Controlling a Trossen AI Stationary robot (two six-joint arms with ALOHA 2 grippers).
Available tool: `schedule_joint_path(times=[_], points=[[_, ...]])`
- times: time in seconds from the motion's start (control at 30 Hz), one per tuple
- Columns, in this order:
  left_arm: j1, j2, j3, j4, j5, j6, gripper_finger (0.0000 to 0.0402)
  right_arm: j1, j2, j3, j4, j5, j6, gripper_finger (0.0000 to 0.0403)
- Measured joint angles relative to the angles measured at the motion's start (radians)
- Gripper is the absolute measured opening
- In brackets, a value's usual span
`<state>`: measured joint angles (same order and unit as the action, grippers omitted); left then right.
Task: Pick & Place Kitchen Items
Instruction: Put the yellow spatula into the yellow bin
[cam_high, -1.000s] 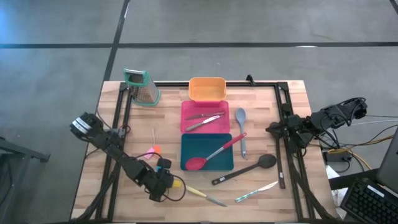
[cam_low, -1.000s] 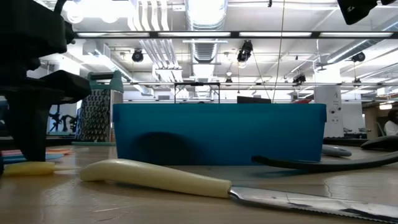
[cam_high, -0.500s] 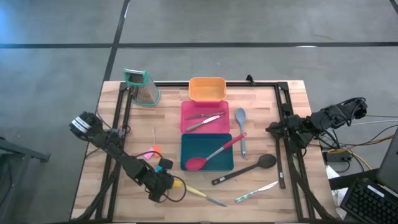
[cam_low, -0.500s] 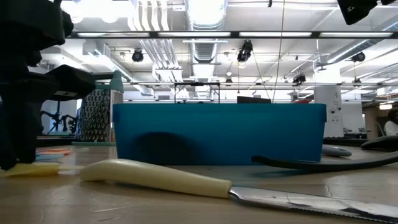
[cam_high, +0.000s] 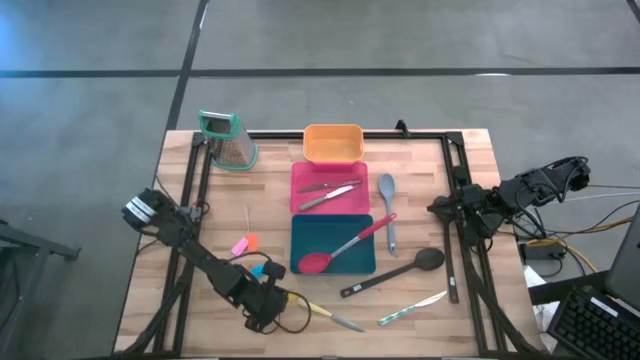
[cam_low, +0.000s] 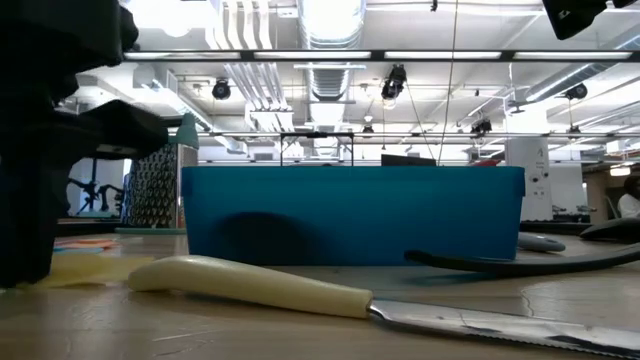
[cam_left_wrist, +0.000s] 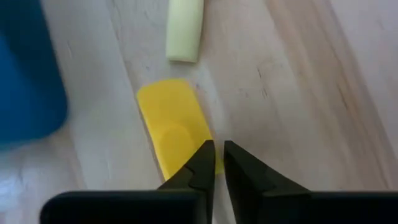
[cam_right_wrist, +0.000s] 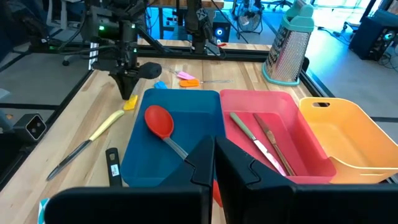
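The small flat yellow piece (cam_left_wrist: 175, 134), plain and bearing no writing, lies on the tabletop (cam_high: 450, 170) just beside the teal tray (cam_high: 332, 245). The left tool (cam_left_wrist: 217, 163) pinches its edge, fingers nearly together. The right tool (cam_right_wrist: 212, 163) waits closed, empty, well apart from that tray.

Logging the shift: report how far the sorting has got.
Done: red spoon in the teal tray, cutlery in the pink tray. In hand: left gripper pinching the yellow piece. Left: grey spoon, black spoon, two knives.
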<state>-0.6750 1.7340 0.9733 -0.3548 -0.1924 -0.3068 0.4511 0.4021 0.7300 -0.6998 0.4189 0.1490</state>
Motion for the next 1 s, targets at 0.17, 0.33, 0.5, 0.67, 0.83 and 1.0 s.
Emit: schedule_joint_path(times=[0.17,0.33,0.5,0.67,0.83,1.0], points=[[-0.003,-0.016,0.103,-0.102,-0.004,0.023,0.0081,0.0,0.0,0.0,0.0,0.0,0.0,0.0008],[-0.004,-0.015,0.152,-0.15,-0.01,0.071,0.0142,0.0,0.0,0.0,0.0,0.0,0.0,0.0008],[0.011,-0.013,0.122,-0.153,-0.012,0.176,0.0198,0.0,0.0,0.0,0.0,0.0,0.0,0.0008],[0.051,-0.012,0.085,-0.154,-0.01,0.205,0.0227,0.0,0.0,0.0,0.0,0.0,0.0,0.0008],[0.092,-0.013,0.068,-0.136,0.079,0.203,0.0231,0.0,0.0,0.0,0.0,0.0,0.0,0.0008],[0.113,-0.013,0.036,-0.077,0.112,0.227,0.0232,0.0,0.0,0.0,0.0,0.0,0.0,0.0008]])
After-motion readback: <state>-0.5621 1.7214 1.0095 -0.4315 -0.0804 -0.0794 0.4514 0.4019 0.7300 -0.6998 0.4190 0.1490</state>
